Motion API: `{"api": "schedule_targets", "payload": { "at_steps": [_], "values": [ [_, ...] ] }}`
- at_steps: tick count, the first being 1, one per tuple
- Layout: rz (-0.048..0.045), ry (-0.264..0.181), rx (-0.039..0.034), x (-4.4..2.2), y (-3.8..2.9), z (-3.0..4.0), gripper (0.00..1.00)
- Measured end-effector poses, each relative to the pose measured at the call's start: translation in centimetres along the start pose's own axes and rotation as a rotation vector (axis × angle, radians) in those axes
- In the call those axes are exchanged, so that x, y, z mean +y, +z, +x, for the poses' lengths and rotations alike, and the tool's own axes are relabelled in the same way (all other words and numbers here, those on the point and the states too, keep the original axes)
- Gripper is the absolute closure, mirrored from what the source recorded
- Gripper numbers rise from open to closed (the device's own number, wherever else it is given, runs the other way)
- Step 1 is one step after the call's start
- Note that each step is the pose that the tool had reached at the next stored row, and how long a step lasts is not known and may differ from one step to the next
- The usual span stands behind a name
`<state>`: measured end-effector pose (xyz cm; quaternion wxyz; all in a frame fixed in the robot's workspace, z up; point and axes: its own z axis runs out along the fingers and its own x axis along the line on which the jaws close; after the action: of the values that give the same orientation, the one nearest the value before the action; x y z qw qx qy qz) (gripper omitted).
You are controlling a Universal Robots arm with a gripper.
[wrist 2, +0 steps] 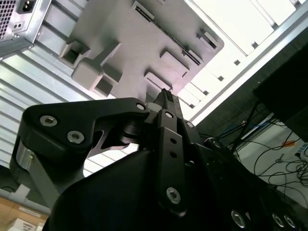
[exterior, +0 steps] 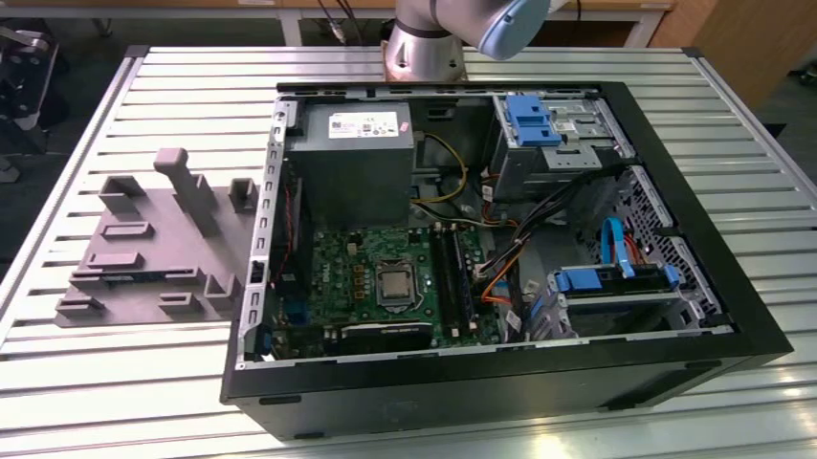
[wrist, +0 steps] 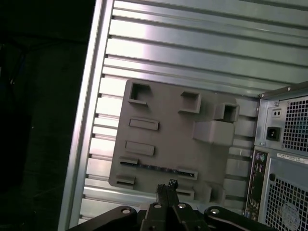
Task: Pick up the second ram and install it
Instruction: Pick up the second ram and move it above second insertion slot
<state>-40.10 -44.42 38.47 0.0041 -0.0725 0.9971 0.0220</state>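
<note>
Second ram [wrist: 156, 168] shows in the first wrist view as a thin dark stick standing on edge in a grey holder. A slatted metal table [exterior: 102, 382] carries the open computer case [exterior: 511, 402] and, just beside it on the exterior view's left, the grey holder [exterior: 147, 253]. The stick's long axis runs between two end brackets, roughly parallel to the spread of the gripper's linkage. The gripper [wrist: 166, 185] hangs above the holder, apart from the stick, clenched on nothing.

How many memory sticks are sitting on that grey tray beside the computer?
1. A thin dark memory stick sits between two holders on the grey tray, just ahead of the gripper in the first wrist view. Other holders look empty; the gripper covers a little.
</note>
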Motion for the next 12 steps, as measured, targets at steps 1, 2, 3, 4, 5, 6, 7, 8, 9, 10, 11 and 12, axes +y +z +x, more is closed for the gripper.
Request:
{"api": "schedule_targets", "payload": {
  "at_steps": [1, 2, 3, 4, 5, 6, 7, 8, 9, 10, 11, 12],
  "values": [
    [-0.0003, -0.016, 0.0006, 0.00, 0.01, 0.00, 0.89],
    [-0.0004, -0.032, 0.0013, 0.00, 0.02, 0.01, 0.89],
    [-0.0006, -0.048, 0.0020, 0.00, 0.02, 0.01, 0.89],
    [-0.0008, -0.063, 0.0025, 0.00, 0.03, 0.01, 0.89],
    [-0.0010, -0.078, 0.0032, 0.00, 0.03, 0.01, 0.89],
    [-0.0011, -0.091, 0.0038, 0.00, 0.03, 0.01, 0.89],
    [-0.0012, -0.102, 0.0044, 0.00, 0.03, 0.01, 0.89],
    [-0.0014, -0.112, 0.0048, 0.00, 0.03, 0.01, 0.89],
    [-0.0014, -0.120, 0.0050, 0.00, 0.04, 0.01, 0.89],
    [-0.0015, -0.126, 0.0053, 0.00, 0.04, 0.01, 0.89],
    [-0.0016, -0.132, 0.0057, 0.00, 0.03, 0.01, 0.89],
    [-0.0016, -0.138, 0.0059, 0.00, 0.03, 0.01, 0.89]
  ]
}}
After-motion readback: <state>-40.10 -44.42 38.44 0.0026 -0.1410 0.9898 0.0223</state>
